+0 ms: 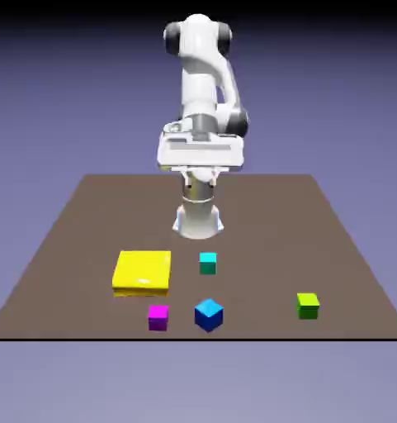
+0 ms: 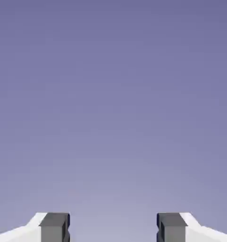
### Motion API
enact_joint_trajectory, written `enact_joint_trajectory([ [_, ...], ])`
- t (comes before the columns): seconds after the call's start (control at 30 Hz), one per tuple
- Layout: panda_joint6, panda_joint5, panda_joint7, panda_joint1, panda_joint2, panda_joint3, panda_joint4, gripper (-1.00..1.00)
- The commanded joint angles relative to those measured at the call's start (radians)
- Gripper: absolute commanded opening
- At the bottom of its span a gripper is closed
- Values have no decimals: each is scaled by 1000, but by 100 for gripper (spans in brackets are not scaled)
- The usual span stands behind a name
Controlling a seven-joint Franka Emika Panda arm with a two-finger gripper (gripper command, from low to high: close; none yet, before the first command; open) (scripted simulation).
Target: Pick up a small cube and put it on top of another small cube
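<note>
The tool [image 2: 113,229] is released and holds nothing; the teal cube [image 1: 207,263] sits beside the yellow block [image 1: 142,272] on the desk [image 1: 333,248].

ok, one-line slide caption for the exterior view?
Franka arm raised behind yellow block and teal, magenta, blue, green cubes.
</note>
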Motion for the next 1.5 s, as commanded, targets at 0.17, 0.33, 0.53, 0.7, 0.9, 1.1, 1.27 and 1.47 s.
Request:
enact_joint_trajectory([
  [0.17, -180, 172, 135, -45, 217, -42, 141, 0],
  [0.33, -330, 314, 247, -83, 399, -77, 258, 0],
  [0.53, -510, 486, 382, -128, 616, -120, 399, 0],
  [0.7, -660, 629, 494, -166, 797, -155, 517, 0],
  [0.9, -823, 784, 616, -207, 994, -193, 644, 0],
  [1.1, -718, 886, 546, -198, 1123, -132, 659, -100],
  [1.27, -826, 766, 604, -203, 979, -186, 628, -100],
  [1.47, -863, 535, 440, -149, 781, -95, 410, -100],
])
